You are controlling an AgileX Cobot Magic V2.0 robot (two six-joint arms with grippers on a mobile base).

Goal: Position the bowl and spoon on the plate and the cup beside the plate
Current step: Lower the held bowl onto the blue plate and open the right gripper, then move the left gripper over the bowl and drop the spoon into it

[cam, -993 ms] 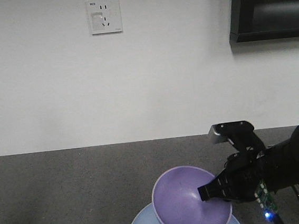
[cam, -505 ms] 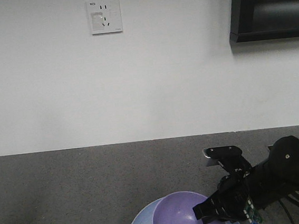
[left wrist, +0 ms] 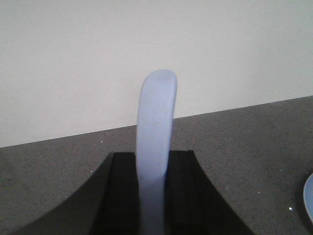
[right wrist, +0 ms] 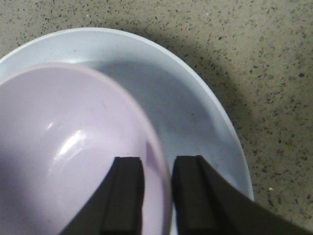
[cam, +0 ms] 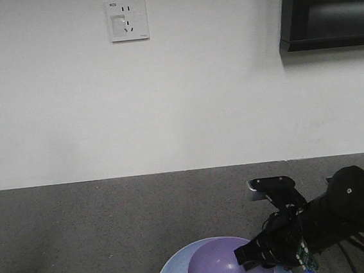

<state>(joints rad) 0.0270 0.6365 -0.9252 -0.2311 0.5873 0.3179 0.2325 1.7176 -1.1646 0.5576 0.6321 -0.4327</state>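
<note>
At the left, the left gripper (left wrist: 152, 164) is closed on the spoon (left wrist: 155, 122), whose handle stands upright between its jaws above the grey counter (left wrist: 49, 166). Further right, the bowl (right wrist: 63, 147) has come down from its raised tilt of a second ago and now sits low in the plate (right wrist: 205, 112), probably resting on it. Its rim runs between the fingers of the right gripper (right wrist: 157, 161), which are letting go of it. Drawing that gripper back looks the next step; no cup shows.
</note>
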